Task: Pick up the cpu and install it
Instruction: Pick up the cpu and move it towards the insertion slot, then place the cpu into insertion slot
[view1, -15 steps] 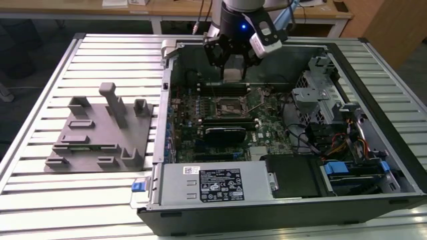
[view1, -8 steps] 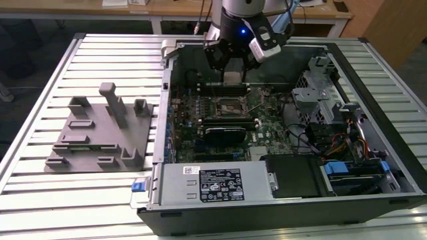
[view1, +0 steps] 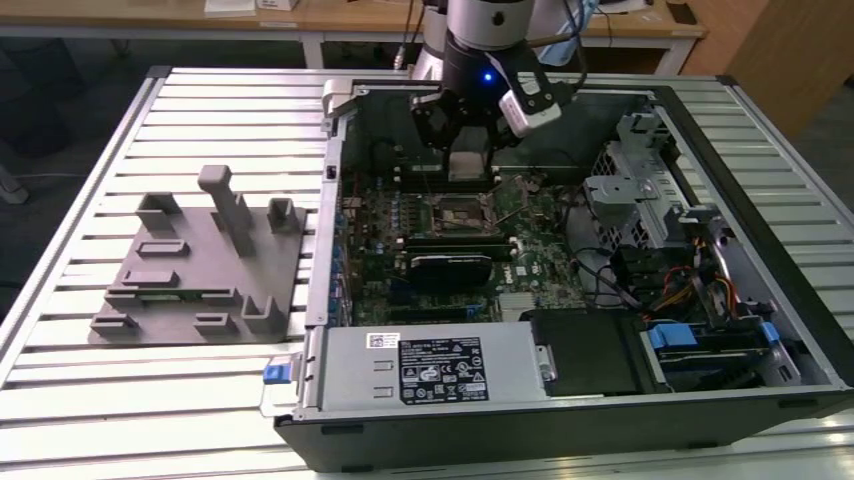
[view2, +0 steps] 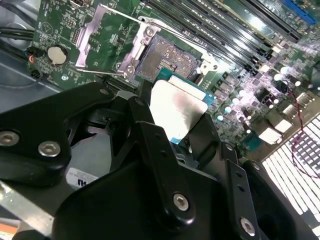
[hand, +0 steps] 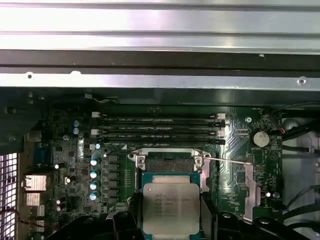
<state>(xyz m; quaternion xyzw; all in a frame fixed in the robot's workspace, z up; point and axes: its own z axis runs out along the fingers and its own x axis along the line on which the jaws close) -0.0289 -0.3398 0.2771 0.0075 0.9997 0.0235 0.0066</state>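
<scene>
Within the claw (hand: 171, 222): the cpu (hand: 171, 206), clamped by two opposite edges, shiny top showing, hanging above the open socket (hand: 170, 162) and not yet seated. Handling, as judged: keep it level and square to the socket's frame, corners matched, lowered without pressing. Arm (view1: 483, 30): upright over the open computer case (view1: 747, 150), wrist pointing straight down at the motherboard (view1: 387, 215).

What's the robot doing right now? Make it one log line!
black gripper: shut on shiny silver square cpu chip | chip: held over green motherboard | dark square socket: open, empty
</scene>
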